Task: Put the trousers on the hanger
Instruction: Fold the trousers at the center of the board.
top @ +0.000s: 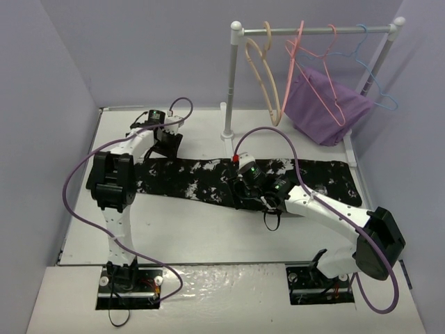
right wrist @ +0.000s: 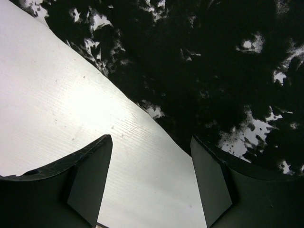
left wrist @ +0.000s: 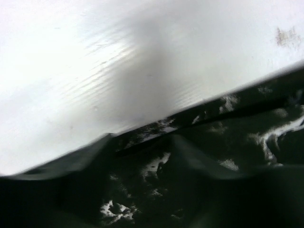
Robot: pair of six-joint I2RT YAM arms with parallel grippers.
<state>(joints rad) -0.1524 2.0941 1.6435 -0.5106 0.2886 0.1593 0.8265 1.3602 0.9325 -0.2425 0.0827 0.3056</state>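
Observation:
The trousers [top: 188, 177], black with white blotches, lie flat and stretched left to right across the table. The beige hanger [top: 264, 69] hangs on the rail at the back, apart from both arms. My left gripper [top: 165, 144] is low on the far edge of the trousers' left end. In the left wrist view its jaws [left wrist: 141, 142] stand apart with the trousers [left wrist: 237, 137] bunched between them. My right gripper [top: 243, 195] is at the near edge of the trousers' middle. It [right wrist: 151, 142] is open over bare table, its right finger [right wrist: 213, 185] over the trousers [right wrist: 199, 57].
A white rail stand [top: 228, 83] stands at the back right. It carries a thick beige hanger [top: 295, 56], thin pink [top: 332, 76] and blue [top: 372, 69] wire hangers, and a purple cloth [top: 323, 104]. Grey walls enclose the white table [top: 195, 229].

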